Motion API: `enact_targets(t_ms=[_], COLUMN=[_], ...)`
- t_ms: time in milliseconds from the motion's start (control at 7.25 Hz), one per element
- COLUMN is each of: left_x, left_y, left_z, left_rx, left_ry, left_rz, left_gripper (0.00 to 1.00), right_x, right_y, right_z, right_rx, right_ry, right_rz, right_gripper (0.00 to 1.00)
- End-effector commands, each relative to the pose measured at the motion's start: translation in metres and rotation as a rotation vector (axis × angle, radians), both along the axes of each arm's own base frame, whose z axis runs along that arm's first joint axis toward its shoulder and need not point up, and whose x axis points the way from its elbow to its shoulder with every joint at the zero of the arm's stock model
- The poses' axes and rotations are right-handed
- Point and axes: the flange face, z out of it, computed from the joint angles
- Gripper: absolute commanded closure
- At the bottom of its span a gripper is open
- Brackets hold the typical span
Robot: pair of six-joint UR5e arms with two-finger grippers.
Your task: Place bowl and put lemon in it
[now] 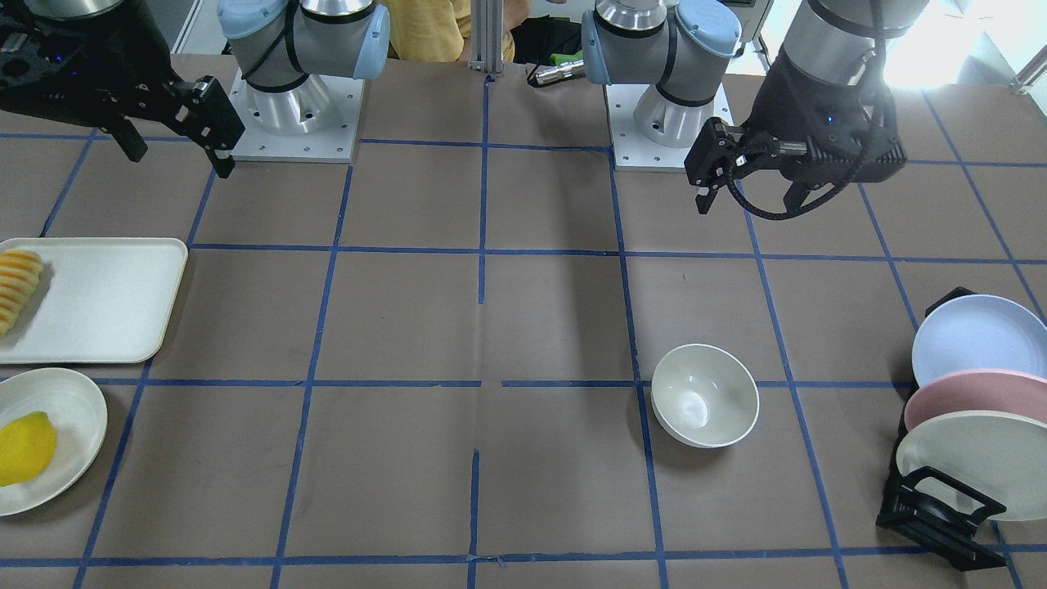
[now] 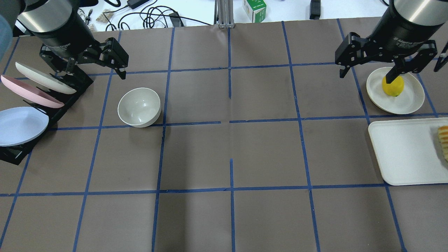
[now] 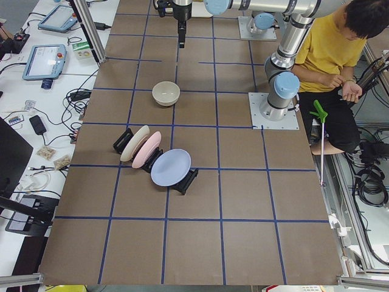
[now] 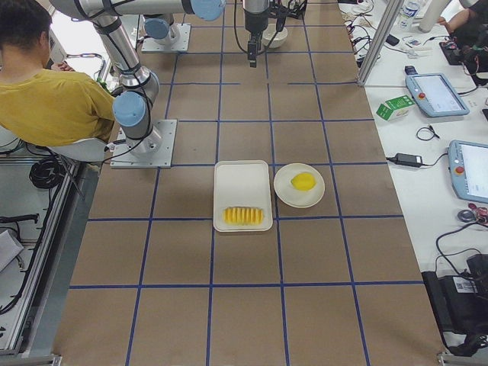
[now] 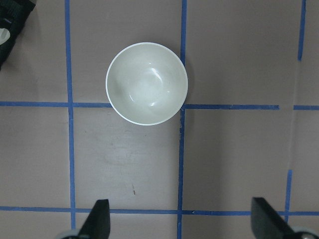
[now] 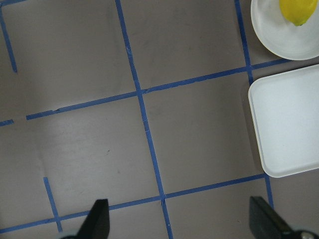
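The off-white bowl [image 1: 705,395] stands upright and empty on the table, on the robot's left side [image 2: 139,106]; it also shows in the left wrist view [image 5: 147,83] and the exterior left view [image 3: 166,93]. The yellow lemon [image 1: 24,448] lies on a flat white plate [image 1: 78,409] at the robot's right [image 2: 392,85], and shows in the right wrist view [image 6: 298,10]. My left gripper [image 2: 94,70] is open and empty, held high, back from the bowl. My right gripper [image 2: 366,75] is open and empty, high above the table near the lemon's plate.
A black rack [image 2: 70,101] with blue, pink and white plates stands left of the bowl. A white tray [image 2: 406,150] with ridged orange-yellow sliced food [image 2: 443,140] lies beside the lemon's plate [image 2: 409,99]. A person in yellow [image 3: 331,55] sits behind the robot.
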Motion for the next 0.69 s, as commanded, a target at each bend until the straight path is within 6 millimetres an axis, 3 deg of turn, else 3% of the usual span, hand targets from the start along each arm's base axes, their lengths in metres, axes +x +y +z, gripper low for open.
enact_targets(t_ms=[0,276,552], left_x=[0.0,0.005,0.042], left_y=[0.001,0.002,-0.053], left_z=[-0.003,-0.009,-0.063], left_rx=[0.01,0.033,0.104], left_ry=[-0.001,0.003,0.027], left_rz=[-0.001,-0.046,-0.1], left_gripper=[0.0,0.0,0.0], right_x=[0.001,0.001,-0.002], right_y=[0.001,0.0,0.0], right_z=[0.003,-0.003,-0.009], right_rx=[-0.008,0.006,0.036], right_ry=[-0.003,-0.013,-0.001], right_rz=[0.001,0.007,0.005], right_gripper=[0.0,0.0,0.0])
